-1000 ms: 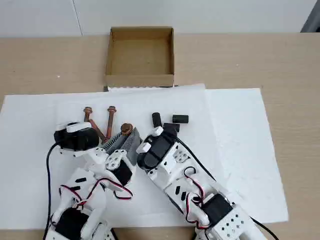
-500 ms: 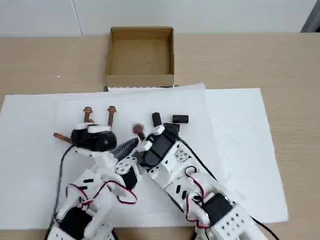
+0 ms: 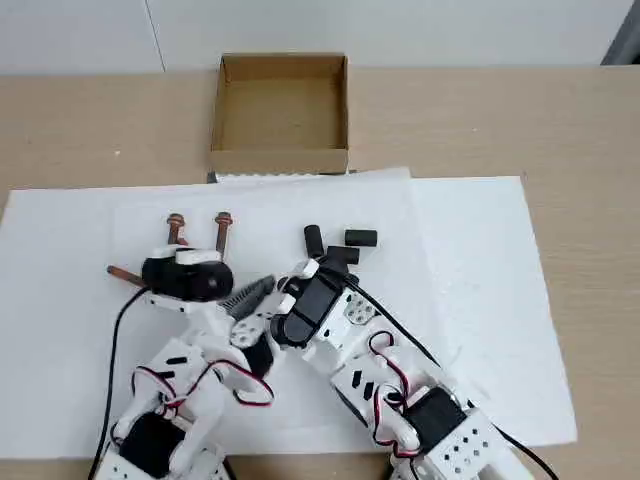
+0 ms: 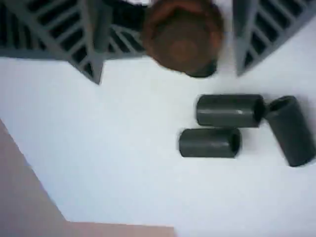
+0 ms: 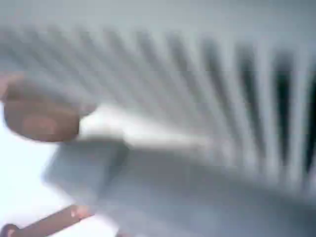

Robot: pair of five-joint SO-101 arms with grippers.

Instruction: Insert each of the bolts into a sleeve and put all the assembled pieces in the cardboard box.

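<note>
Framing rusty bolt (image 4: 181, 37), left hand (image 4: 168, 74) spread, three sleeves (image 4: 228, 110) nearby

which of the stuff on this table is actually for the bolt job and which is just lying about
For the job:
bolts
dark sleeves
cardboard box

Just lying about:
white sheet
wooden table
</note>
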